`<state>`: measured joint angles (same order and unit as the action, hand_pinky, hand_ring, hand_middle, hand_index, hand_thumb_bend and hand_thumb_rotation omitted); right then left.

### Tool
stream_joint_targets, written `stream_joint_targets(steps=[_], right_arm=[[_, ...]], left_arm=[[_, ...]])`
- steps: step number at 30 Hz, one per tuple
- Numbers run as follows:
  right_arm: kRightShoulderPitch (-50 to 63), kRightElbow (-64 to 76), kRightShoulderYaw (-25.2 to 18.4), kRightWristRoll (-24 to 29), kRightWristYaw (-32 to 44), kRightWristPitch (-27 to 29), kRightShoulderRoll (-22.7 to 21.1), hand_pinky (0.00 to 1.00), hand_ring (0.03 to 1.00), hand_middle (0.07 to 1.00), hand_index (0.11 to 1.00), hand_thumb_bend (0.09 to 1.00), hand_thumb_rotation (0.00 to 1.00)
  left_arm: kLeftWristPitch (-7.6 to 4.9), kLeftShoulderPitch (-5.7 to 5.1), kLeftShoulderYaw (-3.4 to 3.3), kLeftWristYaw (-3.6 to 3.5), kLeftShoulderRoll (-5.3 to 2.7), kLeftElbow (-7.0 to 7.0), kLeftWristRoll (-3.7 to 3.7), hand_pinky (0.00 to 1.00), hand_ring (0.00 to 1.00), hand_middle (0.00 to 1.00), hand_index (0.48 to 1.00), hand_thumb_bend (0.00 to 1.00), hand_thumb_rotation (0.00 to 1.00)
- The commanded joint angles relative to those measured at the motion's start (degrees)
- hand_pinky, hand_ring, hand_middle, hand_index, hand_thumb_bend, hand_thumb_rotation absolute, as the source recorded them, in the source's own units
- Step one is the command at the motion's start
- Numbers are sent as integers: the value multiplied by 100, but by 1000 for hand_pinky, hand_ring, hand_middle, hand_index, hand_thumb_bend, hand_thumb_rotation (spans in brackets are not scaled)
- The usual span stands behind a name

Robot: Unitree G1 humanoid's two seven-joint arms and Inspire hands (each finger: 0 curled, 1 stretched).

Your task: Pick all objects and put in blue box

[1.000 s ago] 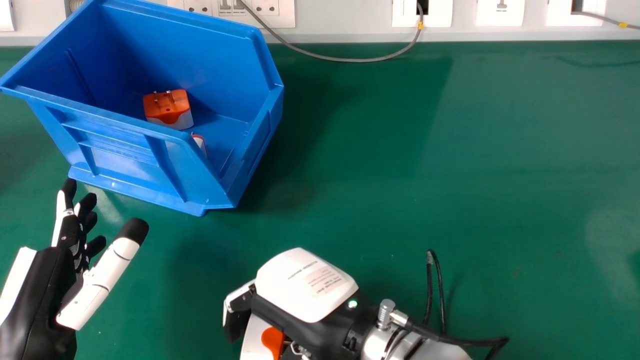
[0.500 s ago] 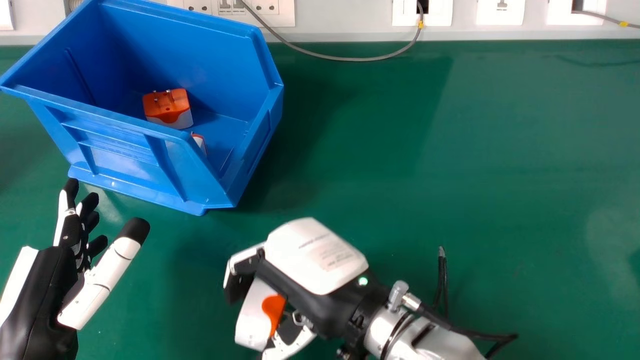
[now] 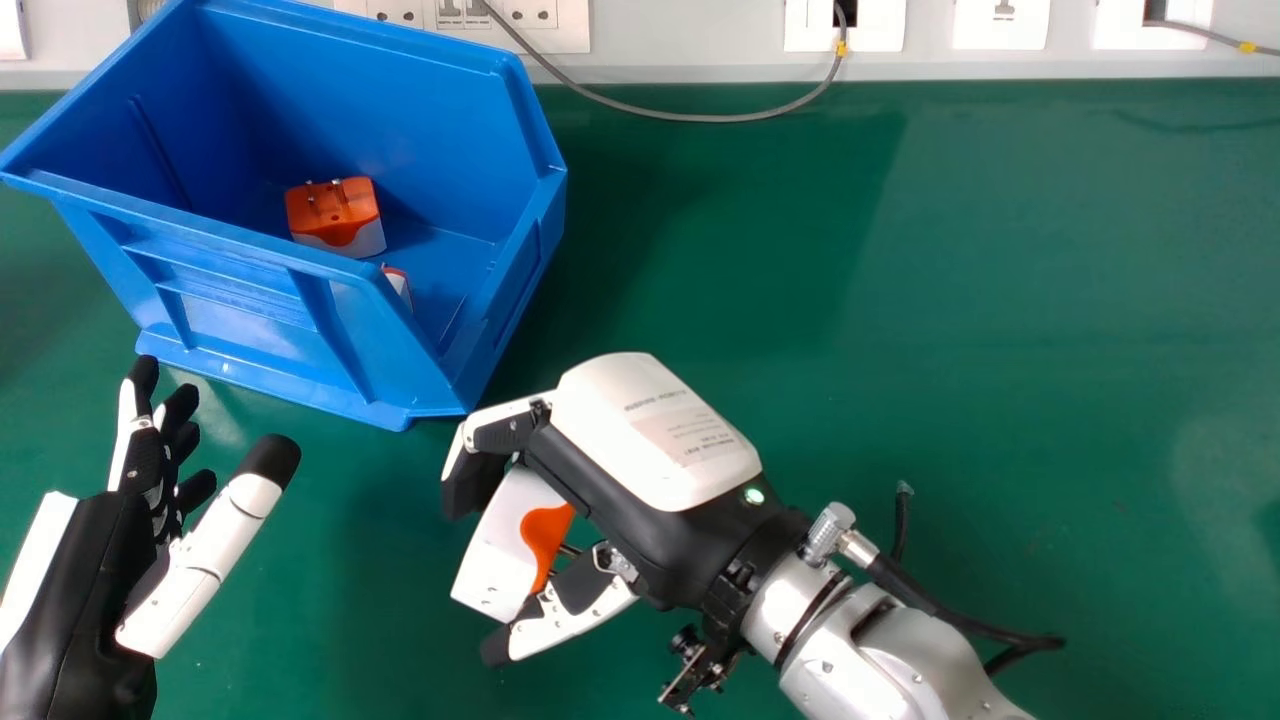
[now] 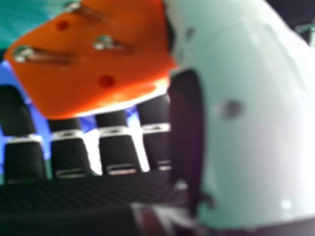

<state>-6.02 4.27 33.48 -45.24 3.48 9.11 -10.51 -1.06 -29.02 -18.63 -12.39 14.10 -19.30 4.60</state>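
Just on the six o'clock side of the head view's centre, the right robot hand (image 3: pixel 645 450) has travelled toward twelve over the last second, coming up from the near edge and bringing an orange-and-white plug adapter (image 3: pixel 500 560) with it. The fingers are bent over the adapter's far side and the thumb closes from the near side, so the robot hand is partly closed in a firm-looking pinch. The adapter hangs tilted, its metal prongs (image 4: pixel 37 55) turned in toward the palm.

The blue box (image 3: pixel 250 345) stays put at ten o'clock, with one adapter (image 3: pixel 335 215) lying inside, prongs up, and a sliver of another white-and-red item (image 3: pixel 398 285) near its near wall. At eight o'clock the left hand (image 3: pixel 195 575) rests open with nothing in it, barely changed.

That shift probably means the pick is done and the carry has begun. The box lies around eleven o'clock from the held adapter, so the arm likely has to rise over the near rim before letting go. Too low a path could knock the adapter against that wall or twist it loose.
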Motion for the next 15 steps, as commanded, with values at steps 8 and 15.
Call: stream_joint_targets(steps=[8,15], right_arm=[[-180,561,-264,-62,-13,-178,50,333,420,509,502,496,0],[-508,394,-621,-108,-294,-252,59,340,419,506,509,496,0]], left_arm=[[-24,-10,-49,-13,36,-117,38,955,1000,1000,1000,826,719],[-57,-3,-57,-16,43,-100,32,956,1000,1000,1000,832,721]])
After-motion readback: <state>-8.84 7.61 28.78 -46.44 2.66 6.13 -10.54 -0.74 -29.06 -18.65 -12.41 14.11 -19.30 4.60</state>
